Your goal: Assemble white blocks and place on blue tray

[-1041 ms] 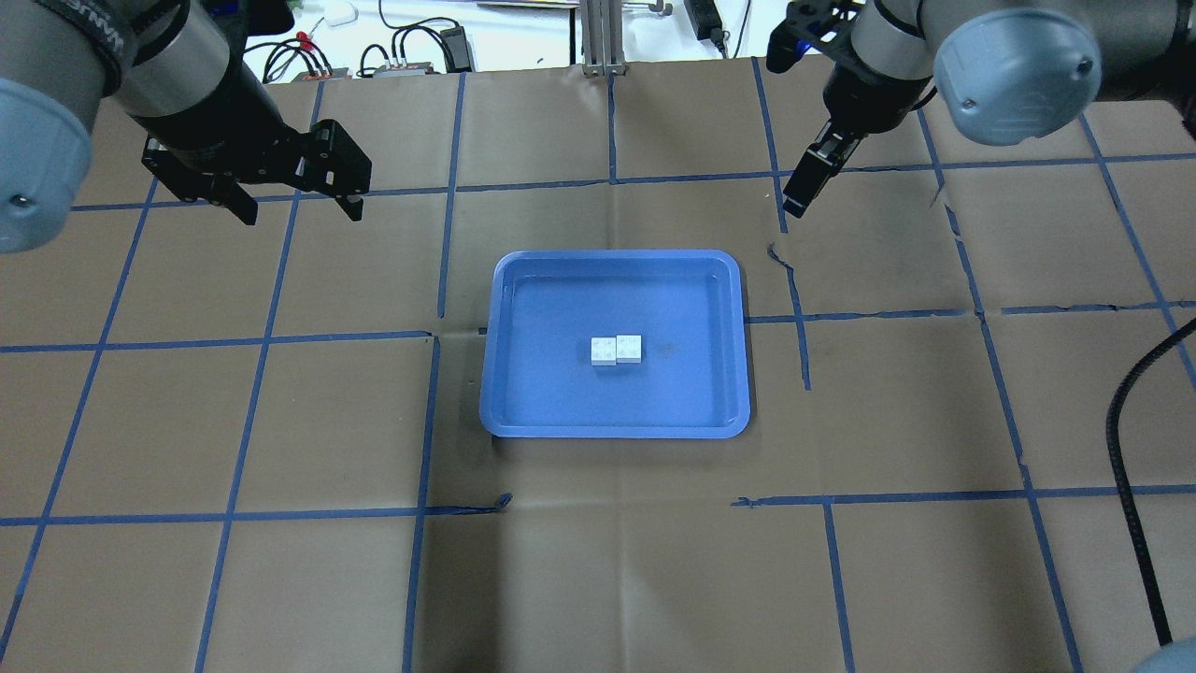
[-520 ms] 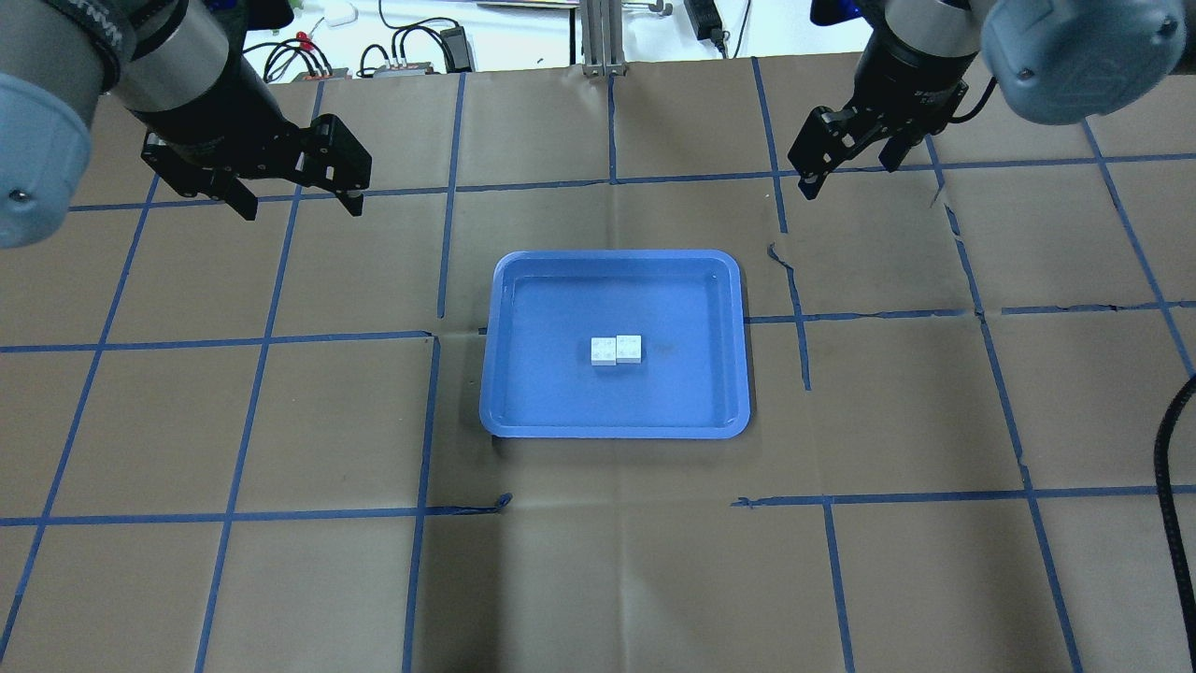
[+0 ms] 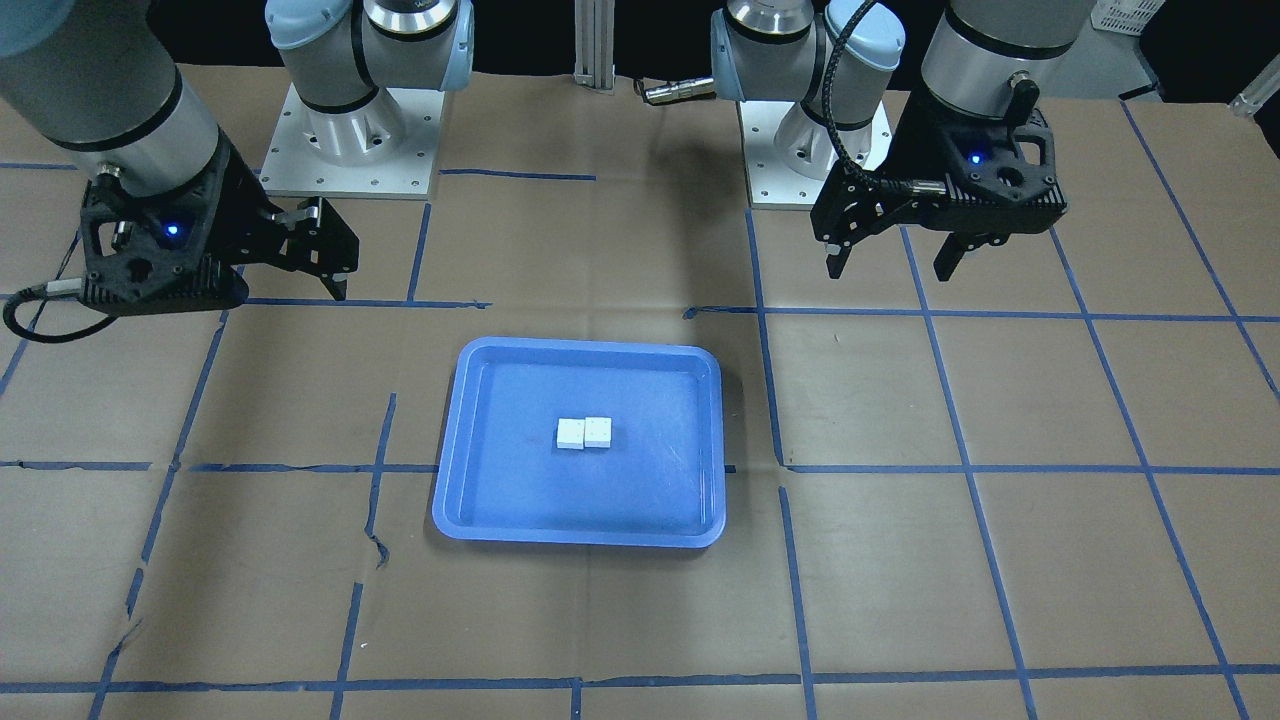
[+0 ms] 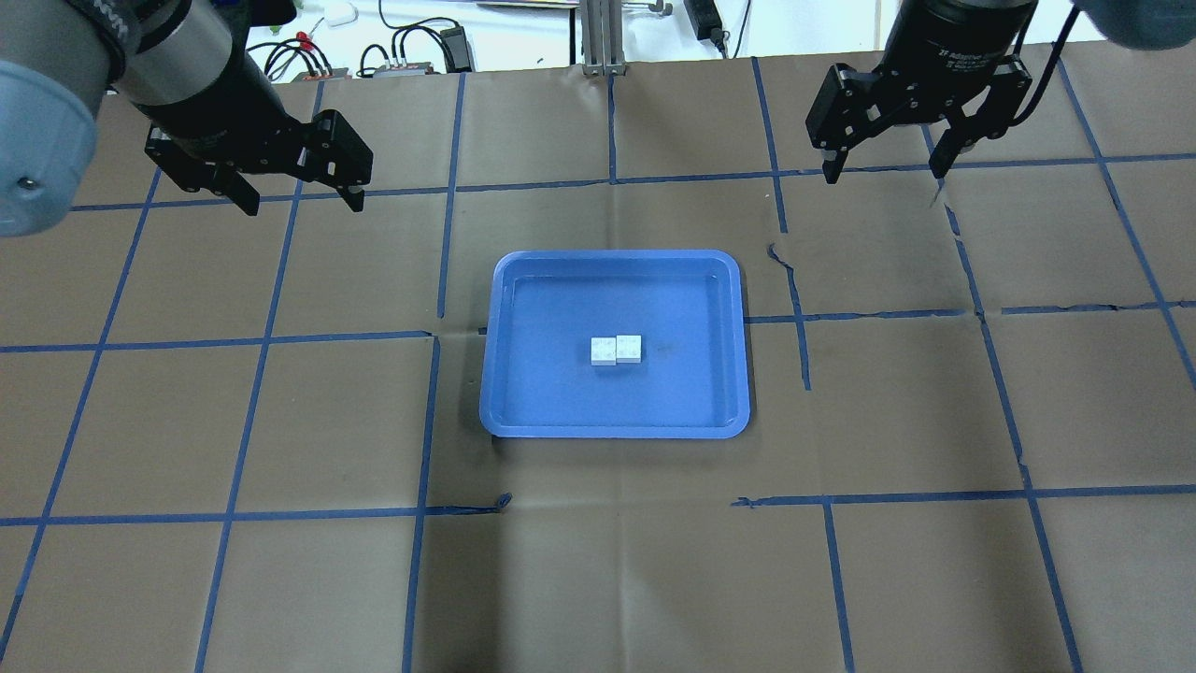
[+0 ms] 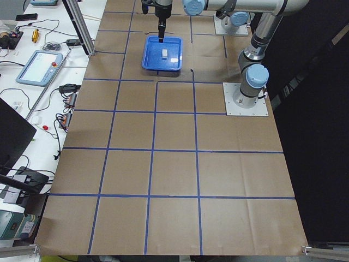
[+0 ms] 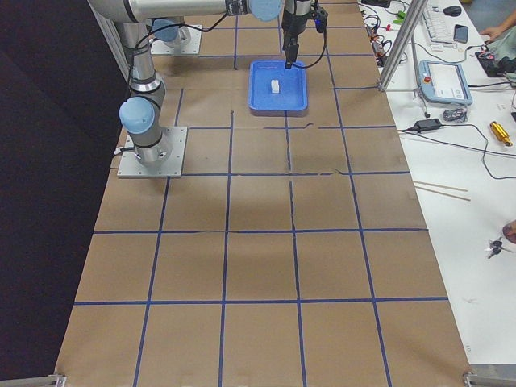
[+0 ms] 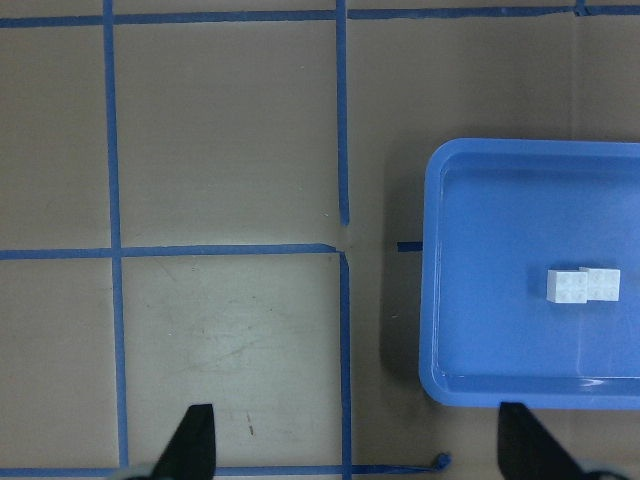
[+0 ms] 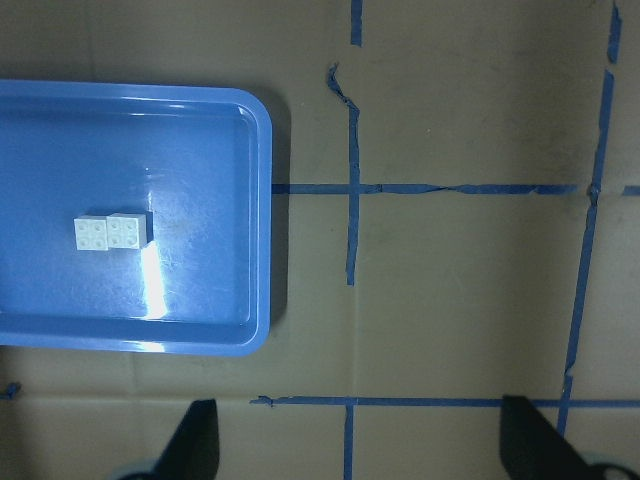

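The two white blocks [image 4: 617, 350] sit joined side by side near the middle of the blue tray [image 4: 495, 374]. They also show in the front view [image 3: 584, 433], the left wrist view [image 7: 583, 285] and the right wrist view [image 8: 110, 231]. My left gripper [image 4: 297, 201] is open and empty, high over the table at the far left of the tray. My right gripper [image 4: 886, 174] is open and empty, high at the far right of the tray. Both stand well apart from the blocks.
Brown paper with a blue tape grid covers the table [image 4: 280, 421]. Cables and devices [image 4: 411, 47] lie beyond its far edge. The arm bases [image 3: 350, 130] stand at the robot's side. A pendant [image 6: 439, 81] rests on the side bench.
My right gripper has risen and turned, going from edge-on to wide open and square to the table, and moved right. The left gripper barely moved. The blocks and tray stayed still.
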